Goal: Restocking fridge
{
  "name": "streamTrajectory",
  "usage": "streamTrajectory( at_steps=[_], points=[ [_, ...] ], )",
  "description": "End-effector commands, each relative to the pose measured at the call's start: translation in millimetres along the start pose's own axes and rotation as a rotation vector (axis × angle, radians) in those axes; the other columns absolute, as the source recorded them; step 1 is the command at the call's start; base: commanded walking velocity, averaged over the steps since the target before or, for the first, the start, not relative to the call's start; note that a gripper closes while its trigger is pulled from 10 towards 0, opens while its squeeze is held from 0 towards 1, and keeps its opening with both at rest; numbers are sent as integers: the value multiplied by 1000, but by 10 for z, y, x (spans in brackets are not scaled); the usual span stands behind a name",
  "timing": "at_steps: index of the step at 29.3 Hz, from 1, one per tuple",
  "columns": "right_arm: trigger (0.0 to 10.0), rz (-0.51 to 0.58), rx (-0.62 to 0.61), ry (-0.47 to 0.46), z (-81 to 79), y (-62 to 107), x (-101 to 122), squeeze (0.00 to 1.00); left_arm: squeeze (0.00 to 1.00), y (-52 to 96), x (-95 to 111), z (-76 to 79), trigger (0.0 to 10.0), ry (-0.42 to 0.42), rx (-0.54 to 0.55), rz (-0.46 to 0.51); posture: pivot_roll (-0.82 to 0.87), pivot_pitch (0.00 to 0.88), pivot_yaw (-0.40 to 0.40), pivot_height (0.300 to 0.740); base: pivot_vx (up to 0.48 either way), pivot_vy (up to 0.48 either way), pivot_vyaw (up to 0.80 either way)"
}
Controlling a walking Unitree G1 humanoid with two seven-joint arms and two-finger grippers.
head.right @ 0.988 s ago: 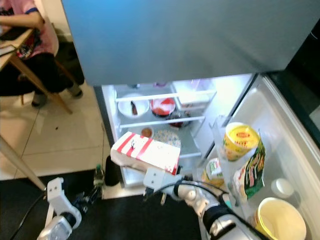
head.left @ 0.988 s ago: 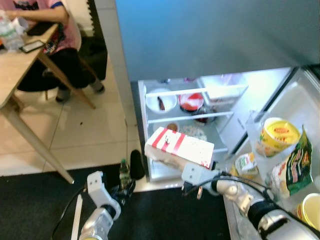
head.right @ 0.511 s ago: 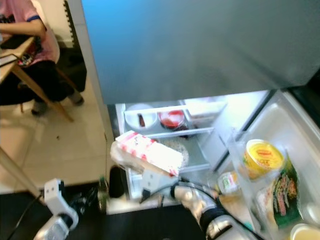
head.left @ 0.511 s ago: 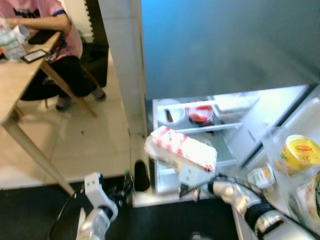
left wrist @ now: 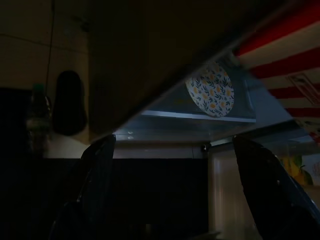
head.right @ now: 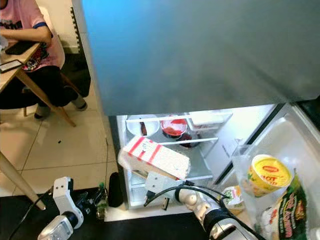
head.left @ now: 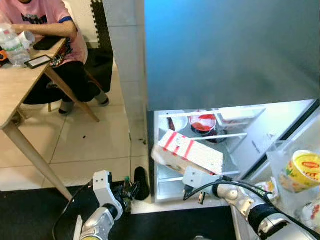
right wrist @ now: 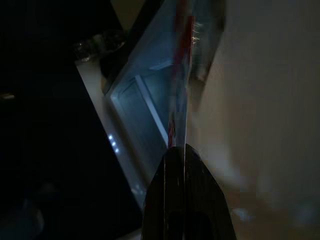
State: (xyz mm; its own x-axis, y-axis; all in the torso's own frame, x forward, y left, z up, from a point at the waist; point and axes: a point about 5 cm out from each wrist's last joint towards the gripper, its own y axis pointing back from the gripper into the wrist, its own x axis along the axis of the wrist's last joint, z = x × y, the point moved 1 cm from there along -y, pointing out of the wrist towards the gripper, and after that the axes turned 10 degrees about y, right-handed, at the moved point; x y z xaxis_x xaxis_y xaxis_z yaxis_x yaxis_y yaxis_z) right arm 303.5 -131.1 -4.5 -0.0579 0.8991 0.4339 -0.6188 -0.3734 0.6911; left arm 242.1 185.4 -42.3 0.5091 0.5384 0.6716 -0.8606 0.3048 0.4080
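A red-and-white striped box [head.left: 190,152] hangs tilted in front of the open fridge's lower shelf [head.left: 200,172]. My right gripper [head.left: 189,169] is shut on the box's near end from below. In the right wrist view one black finger [right wrist: 182,200] lies against the box [right wrist: 260,100]. My left gripper [head.left: 126,192] is open and held low over the dark mat, left of the fridge. Its two fingers [left wrist: 97,170] stand wide apart, pointing towards the fridge's bottom shelf, where a flowered plate [left wrist: 210,92] lies.
A green-capped bottle [head.left: 126,181] and a black object [head.left: 140,180] stand on the floor by the fridge's left edge. Bowls [head.left: 202,121] sit on the upper shelf. The open door [head.right: 280,150] holds a yellow cup [head.right: 267,172]. A person [head.left: 45,25] sits at a wooden table [head.left: 20,85].
The camera has swung, so the fridge now sits more to the right and lower. The striped box stays in my right gripper and is a little closer to the lower shelf.
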Motion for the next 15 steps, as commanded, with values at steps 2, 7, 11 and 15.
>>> streamTrajectory(
  at_steps=[2, 7, 11, 15],
  points=[
    [10000, -20, 8, -13, -25, 25, -81, 0, 0, -7, -94, 39, 10000, 12, -13, -31, -24, 76, 10, 740, 0, 0, 0],
    [10000, -33, 10, -12, -30, 34, -114, 0, 0, 3, -96, 25, 10000, 17, -6, -26, -24, 81, 13, 740, 0, 0, 0],
    [10000, -35, 8, -12, -28, 32, -111, 0, 0, 4, -78, 18, 10000, 16, 0, -13, -23, 78, 11, 740, 0, 0, 0],
    [10000, -37, -5, 1, -28, 18, -86, 0, 0, 4, -54, 13, 10000, 18, 4, 3, -22, 81, 12, 740, 0, 0, 0]
  ],
)
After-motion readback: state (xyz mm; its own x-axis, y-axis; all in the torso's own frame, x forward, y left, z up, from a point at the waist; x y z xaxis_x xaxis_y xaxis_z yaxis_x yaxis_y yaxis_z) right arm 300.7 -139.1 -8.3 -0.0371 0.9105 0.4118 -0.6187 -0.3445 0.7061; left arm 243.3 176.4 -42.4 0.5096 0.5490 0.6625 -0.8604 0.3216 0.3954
